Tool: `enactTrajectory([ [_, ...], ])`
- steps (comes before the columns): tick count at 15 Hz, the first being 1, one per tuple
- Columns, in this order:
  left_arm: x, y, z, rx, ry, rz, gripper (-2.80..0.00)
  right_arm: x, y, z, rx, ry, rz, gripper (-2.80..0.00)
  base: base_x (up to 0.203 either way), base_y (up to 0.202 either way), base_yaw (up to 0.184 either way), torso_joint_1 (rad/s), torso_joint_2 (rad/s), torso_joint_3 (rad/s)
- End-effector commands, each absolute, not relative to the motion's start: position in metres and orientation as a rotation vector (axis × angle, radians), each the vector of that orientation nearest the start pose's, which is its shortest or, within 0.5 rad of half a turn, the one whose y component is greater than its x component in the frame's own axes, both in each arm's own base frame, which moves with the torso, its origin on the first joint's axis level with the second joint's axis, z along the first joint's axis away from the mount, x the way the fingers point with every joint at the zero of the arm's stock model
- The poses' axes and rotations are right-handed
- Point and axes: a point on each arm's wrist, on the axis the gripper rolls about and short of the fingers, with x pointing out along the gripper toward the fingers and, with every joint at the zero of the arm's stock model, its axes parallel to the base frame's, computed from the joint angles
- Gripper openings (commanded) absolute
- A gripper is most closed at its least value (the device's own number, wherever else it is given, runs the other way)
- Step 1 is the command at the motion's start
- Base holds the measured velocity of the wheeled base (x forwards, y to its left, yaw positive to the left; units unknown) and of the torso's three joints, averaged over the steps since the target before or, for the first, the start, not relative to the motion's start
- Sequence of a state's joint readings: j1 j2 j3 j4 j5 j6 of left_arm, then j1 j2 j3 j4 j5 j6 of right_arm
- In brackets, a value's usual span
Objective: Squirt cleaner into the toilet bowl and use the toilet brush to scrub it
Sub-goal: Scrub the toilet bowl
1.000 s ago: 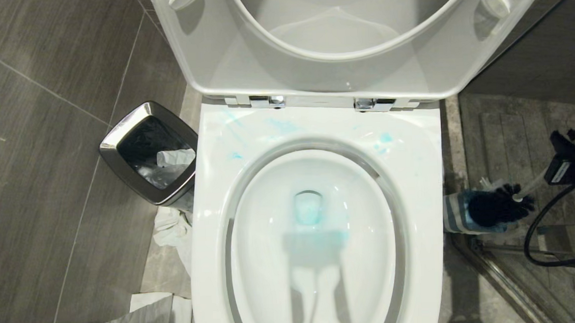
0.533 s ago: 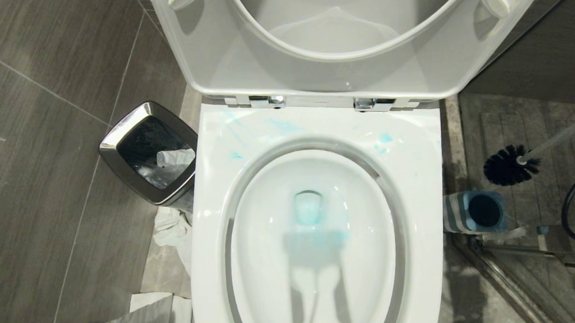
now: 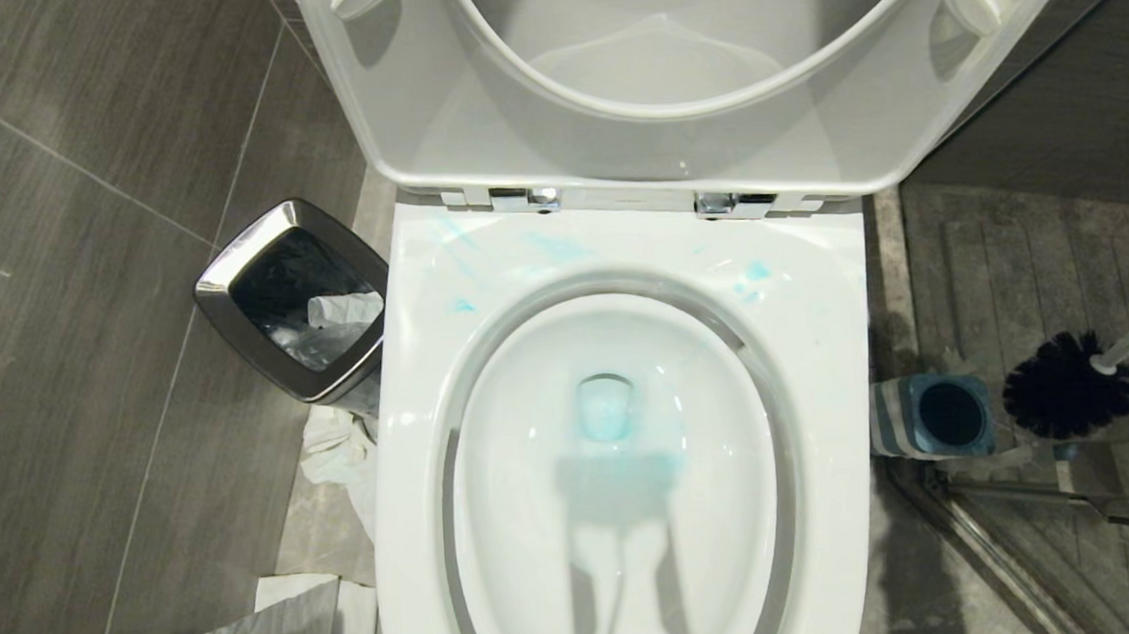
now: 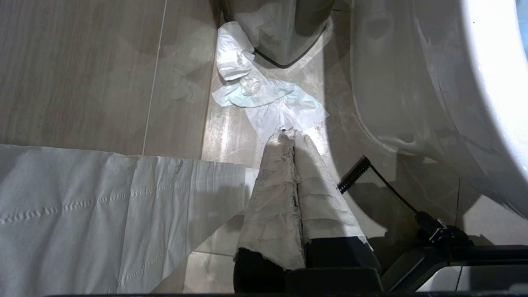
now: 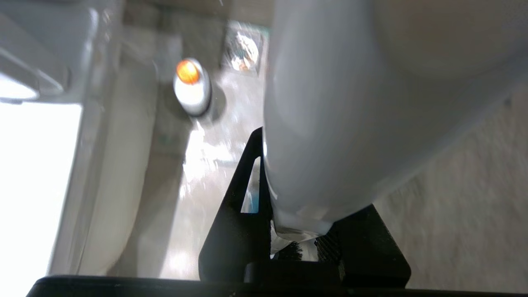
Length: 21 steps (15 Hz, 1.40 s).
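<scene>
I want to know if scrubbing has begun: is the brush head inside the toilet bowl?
No, the toilet brush hangs over the floor beside its holder, outside the toilet bowl.

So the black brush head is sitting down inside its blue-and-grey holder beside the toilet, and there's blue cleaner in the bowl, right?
Not quite. The head view shows the toilet brush out of its holder, its black head in the air beside it. Blue cleaner does tint the toilet bowl.

Toilet brush (image 3: 1075, 385): handle cut by right edge of head view, grip out of frame. Right wrist view: blurred; brush handle (image 5: 350, 115) filled most of frame (bristle head hidden behind). Toilet bowl (image 3: 818, 362): front cut off at bottom edge. Raised lid (image 3: 614, 150): top cropped.
</scene>
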State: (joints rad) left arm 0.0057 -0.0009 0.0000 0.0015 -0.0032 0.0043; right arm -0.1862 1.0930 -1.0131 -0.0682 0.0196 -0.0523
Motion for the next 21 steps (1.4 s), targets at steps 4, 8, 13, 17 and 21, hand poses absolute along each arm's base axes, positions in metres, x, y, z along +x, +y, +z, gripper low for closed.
enactTrajectory([
  [4, -0.023, 0.0, 0.075, 0.008, 0.003, 0.003, -2.8, 0.12, -0.023, 0.34, -0.057, -0.001, -0.216, -2.8, 0.0, 0.0, 0.0, 0.0, 0.0, 0.0],
  [8, -0.023, 0.0, 0.075, 0.008, 0.003, 0.003, -2.8, 0.107, -0.021, 0.342, -0.056, 0.04, -0.218, -2.8, 0.0, 0.0, 0.0, 0.0, 0.0, 0.0],
  [13, -0.023, 0.0, 0.075, 0.008, 0.003, 0.003, -2.8, 0.106, -0.02, 0.348, -0.057, 0.043, -0.212, -2.8, 0.0, 0.0, 0.0, 0.0, 0.01, 0.141],
  [17, -0.023, 0.0, 0.075, 0.008, 0.003, 0.003, -2.8, 0.116, -0.017, 0.349, -0.069, 0.057, -0.173, -2.8, 0.0, 0.0, 0.0, 0.005, 0.0, 0.203],
  [21, -0.023, 0.0, 0.075, 0.008, 0.003, 0.003, -2.8, 0.13, -0.008, 0.351, -0.073, 0.069, -0.146, -2.8, 0.0, 0.0, 0.0, 0.002, 0.0, 0.205],
])
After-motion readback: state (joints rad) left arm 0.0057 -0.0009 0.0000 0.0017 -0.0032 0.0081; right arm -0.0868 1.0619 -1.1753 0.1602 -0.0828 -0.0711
